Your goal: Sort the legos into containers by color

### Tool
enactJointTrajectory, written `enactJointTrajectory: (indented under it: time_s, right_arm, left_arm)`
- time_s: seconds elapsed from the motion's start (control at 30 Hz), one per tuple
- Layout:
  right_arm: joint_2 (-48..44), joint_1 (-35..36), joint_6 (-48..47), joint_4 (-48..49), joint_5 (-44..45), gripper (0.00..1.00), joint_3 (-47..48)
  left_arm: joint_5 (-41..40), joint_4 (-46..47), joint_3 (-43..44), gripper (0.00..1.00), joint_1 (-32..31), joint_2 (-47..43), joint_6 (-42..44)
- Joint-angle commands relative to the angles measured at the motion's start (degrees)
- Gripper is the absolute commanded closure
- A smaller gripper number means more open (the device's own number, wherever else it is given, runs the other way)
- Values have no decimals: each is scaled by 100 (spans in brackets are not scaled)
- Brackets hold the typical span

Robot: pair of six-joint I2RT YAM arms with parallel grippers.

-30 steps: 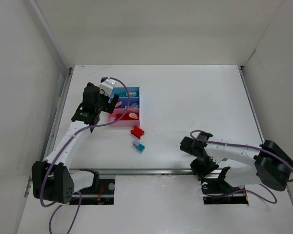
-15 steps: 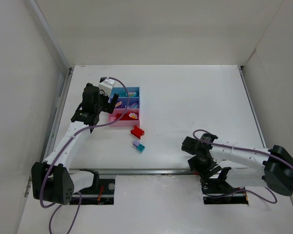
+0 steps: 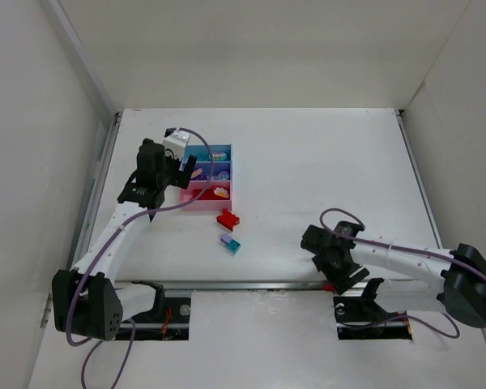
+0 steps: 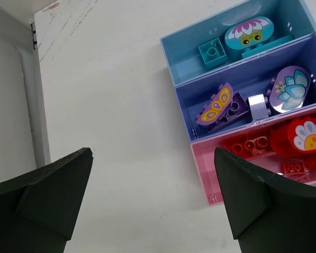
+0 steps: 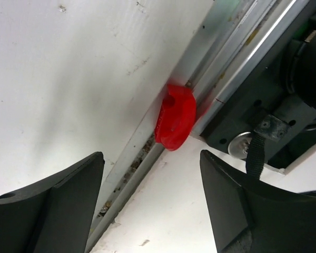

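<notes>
Your red arch brick (image 5: 175, 117) lies on the metal rail (image 5: 229, 50) at the table's near edge, well apart from the trays (image 4: 185, 113). Your right gripper (image 5: 150, 174) hangs over it, jaws spread, holding nothing. A red brick (image 3: 228, 219) and teal and lilac bricks (image 3: 229, 243) lie near the trays. Your left gripper (image 4: 152, 158) is spread wide, empty.

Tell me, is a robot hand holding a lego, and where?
Nothing is held. The left gripper and the right gripper both stand open. A red lego lies loose on the table-edge rail below the right one.
</notes>
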Motion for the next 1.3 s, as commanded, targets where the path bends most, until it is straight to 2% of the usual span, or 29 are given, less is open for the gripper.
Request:
enactJointTrajectory:
  time_s: [0.0, 0.13, 0.17, 0.33, 0.47, 0.57, 0.67, 0.93, 1.07, 1.1, 1.17, 1.2, 1.27]
  right_arm:
    - [-5, 61, 3274, 169, 139, 22, -92]
    - [-205, 61, 3982, 13, -220, 23, -154]
    - [-277, 61, 4133, -75, -430, 31, -154]
    - [-400, 61, 4328, -182, -748, 49, -154]
    - [-24, 61, 4328, -295, -810, 61, -93]
    - [117, 61, 4258, -348, -810, 62, 30]
    - [197, 61, 4258, -349, -810, 57, 30]
    - [197, 61, 4205, -349, -740, 55, 30]
    - [197, 61, 3522, -190, -353, 55, 30]
    - [197, 61, 3380, -190, -240, 55, 91]
    - [267, 61, 3134, -347, 111, 54, 380]
    - [268, 61, 2855, -488, 330, 52, 556]
    - [338, 61, 2302, -831, 1330, 48, 1012]
  left_arm:
    - [65, 43, 201, 0, -16, -221, -116]
    - [65, 43, 201, 0, -16, -168, -116]
    - [65, 43, 201, 0, -16, -168, -116]
    - [65, 43, 201, 0, -16, -168, -116]
    - [65, 43, 201, 0, -16, -168, -116]
    - [12, 43, 201, 0, -16, -168, -116]
    - [12, 43, 201, 0, -16, -168, -116]
    - [705, -80, -18, 0, -16, -168, -326]
    - [1557, -438, -18, 0, -16, -168, -204]
    - [2142, -536, -18, 0, -16, -168, 171]
    - [2786, -755, 34, 2, -16, -168, 647]
    - [3251, -922, 34, 2, -77, -168, 849]
    - [3474, -1089, 96, 3, -270, -168, 1419]
